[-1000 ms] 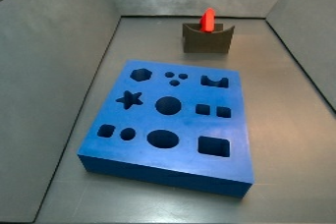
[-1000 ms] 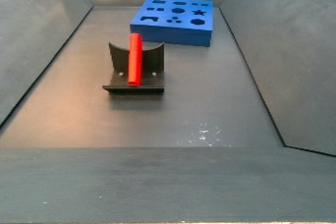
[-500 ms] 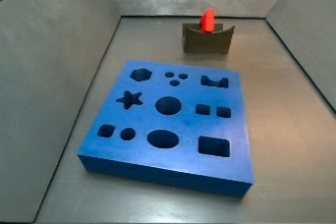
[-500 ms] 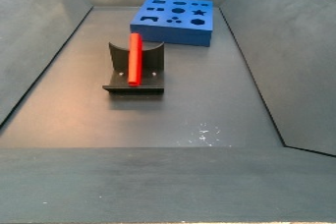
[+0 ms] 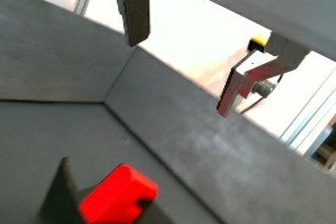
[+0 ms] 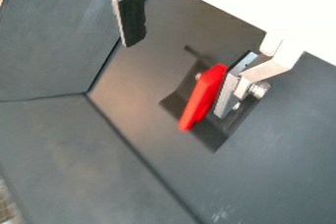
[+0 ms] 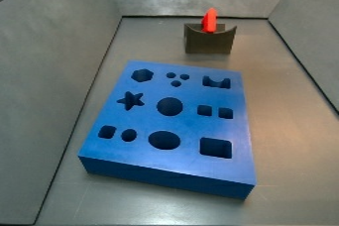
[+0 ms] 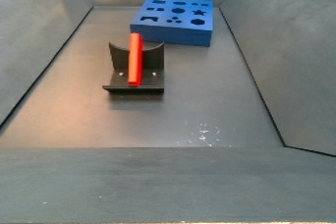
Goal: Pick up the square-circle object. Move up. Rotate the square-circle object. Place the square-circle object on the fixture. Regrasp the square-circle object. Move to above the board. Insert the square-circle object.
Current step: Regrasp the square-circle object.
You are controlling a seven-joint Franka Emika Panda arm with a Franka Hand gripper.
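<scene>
The red square-circle object [image 7: 209, 18] stands upright in the dip of the dark fixture [image 7: 209, 39] near the back wall. It also shows in the other side view [image 8: 133, 59], on the fixture [image 8: 149, 71]. The blue board [image 7: 169, 121] lies flat on the floor, apart from the fixture, and shows in both side views [image 8: 175, 20]. My gripper [image 6: 182, 66] is open and empty, high above the floor. In both wrist views the red object [image 6: 201, 97] [image 5: 116, 194] is far below the fingers, on the fixture [image 6: 178, 90] [image 5: 59, 194]. The side views show almost nothing of the gripper.
Grey sloping walls [image 7: 73, 52] enclose the dark floor [image 8: 171, 120] on all sides. The board has several shaped cut-outs, among them a star [image 7: 130, 99] and a square [image 7: 216, 148].
The finger tips at the top edge of a side view have turned and are now almost out of the picture. The red object, fixture and board have not moved.
</scene>
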